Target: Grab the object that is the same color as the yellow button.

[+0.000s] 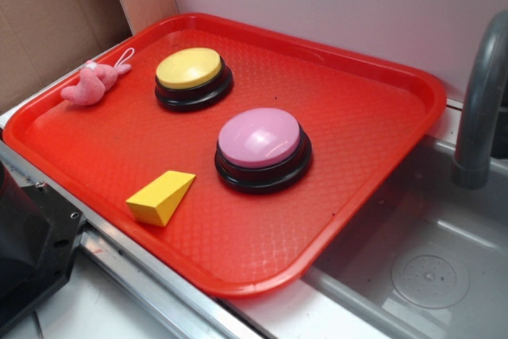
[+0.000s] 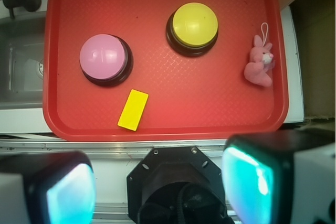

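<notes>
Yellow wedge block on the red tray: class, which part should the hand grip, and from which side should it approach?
Probably from above. The yellow wedge block lies flat on the red tray, apart from the pink button. Seen from above it is a narrow rectangle, so close the hand across its two long sides, near the thicker end, where the flat side faces are tallest.

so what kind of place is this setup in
Probably a toy kitchen sink area used as a robot test bench: a red tray rests over the edge of a grey sink basin with a faucet, and a cardboard panel stands behind it.
</notes>
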